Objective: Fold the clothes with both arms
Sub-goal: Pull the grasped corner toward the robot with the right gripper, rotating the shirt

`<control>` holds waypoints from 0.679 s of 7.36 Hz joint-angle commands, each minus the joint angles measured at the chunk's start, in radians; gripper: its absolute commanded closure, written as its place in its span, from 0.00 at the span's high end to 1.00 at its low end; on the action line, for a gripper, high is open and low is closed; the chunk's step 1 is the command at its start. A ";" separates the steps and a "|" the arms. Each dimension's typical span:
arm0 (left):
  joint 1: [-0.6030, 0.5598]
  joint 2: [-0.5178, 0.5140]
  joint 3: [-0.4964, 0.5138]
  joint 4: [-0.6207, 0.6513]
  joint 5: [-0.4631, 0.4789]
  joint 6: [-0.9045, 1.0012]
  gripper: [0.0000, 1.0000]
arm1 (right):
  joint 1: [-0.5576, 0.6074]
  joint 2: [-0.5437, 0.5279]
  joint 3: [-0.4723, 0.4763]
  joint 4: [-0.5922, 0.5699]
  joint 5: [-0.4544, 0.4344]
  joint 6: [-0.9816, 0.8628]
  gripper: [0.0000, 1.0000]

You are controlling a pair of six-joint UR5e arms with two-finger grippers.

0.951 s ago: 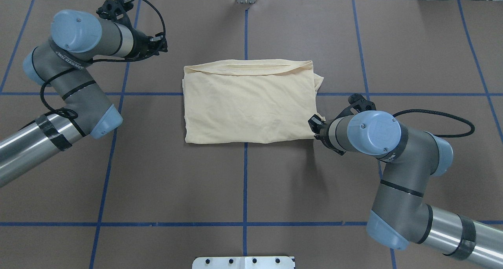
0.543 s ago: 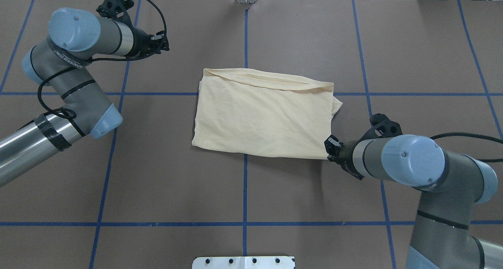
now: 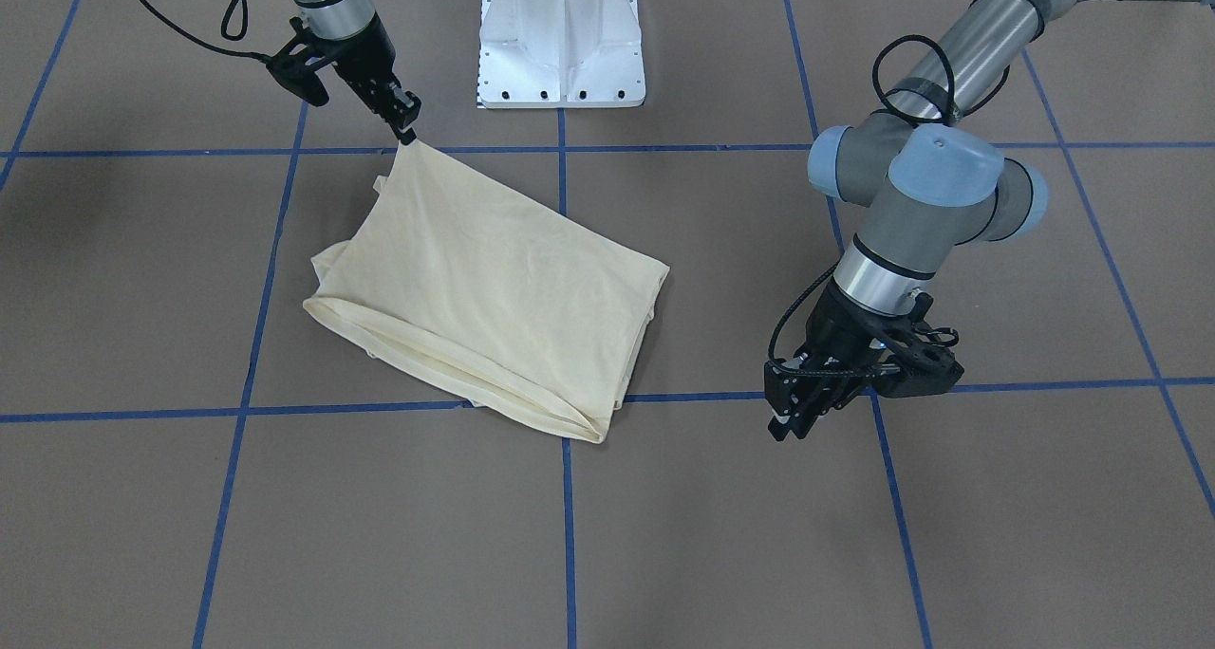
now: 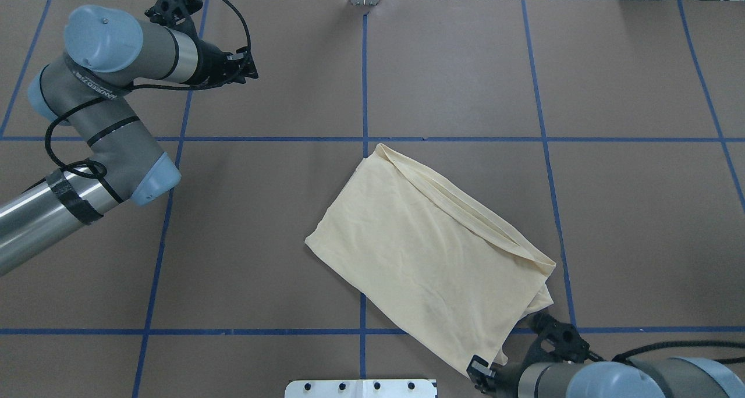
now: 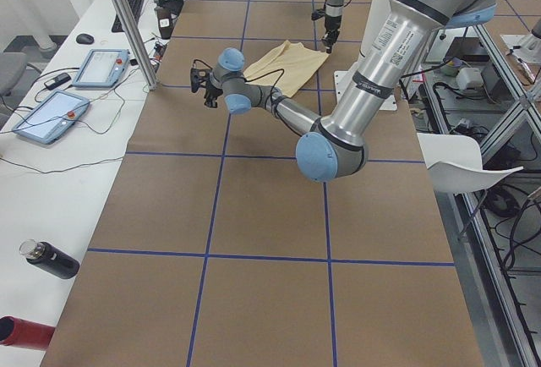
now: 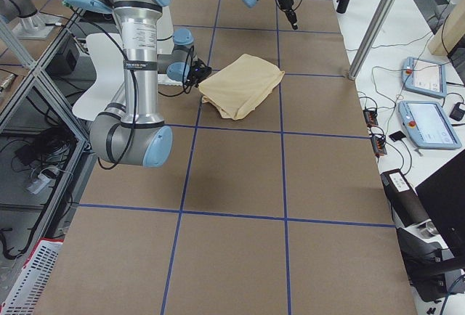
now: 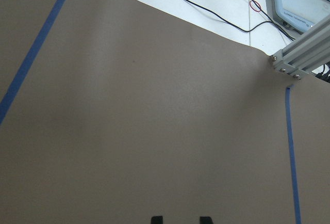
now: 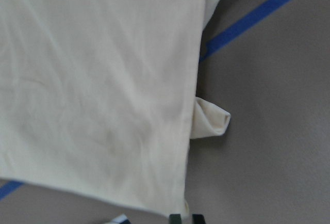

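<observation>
The pale cream-yellow shirt (image 4: 430, 252) lies folded into a rectangle, skewed diagonally on the brown table. It also shows in the front view (image 3: 494, 288) and the right wrist view (image 8: 103, 79). No print shows on it. My right gripper (image 4: 478, 370) is shut on the shirt's near right corner, close to the white pedestal base; the front view (image 3: 408, 135) and the right wrist view (image 8: 186, 218) show the pinch. My left gripper (image 4: 251, 72) is open and empty over bare table at the far left, well apart from the shirt; it also shows in the front view (image 3: 788, 426) and the left wrist view (image 7: 180, 219).
The white pedestal base (image 3: 560, 42) stands just left of the right gripper. Blue tape lines (image 4: 364, 66) grid the table. An aluminium post (image 6: 378, 17) and tablets (image 6: 429, 75) stand along the far edge.
My right gripper has dragged the shirt toward the robot base and to the right, turning it from square to diagonal. The left arm has hardly moved.
</observation>
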 commanded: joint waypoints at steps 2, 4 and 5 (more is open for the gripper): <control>0.014 0.107 -0.174 0.016 -0.096 -0.016 0.44 | -0.101 -0.030 0.029 -0.001 -0.183 0.002 1.00; 0.108 0.152 -0.254 0.053 -0.116 -0.157 0.47 | 0.082 -0.026 0.061 -0.001 -0.187 -0.001 1.00; 0.189 0.155 -0.271 0.076 -0.103 -0.213 0.50 | 0.180 0.014 0.052 -0.003 -0.157 -0.012 1.00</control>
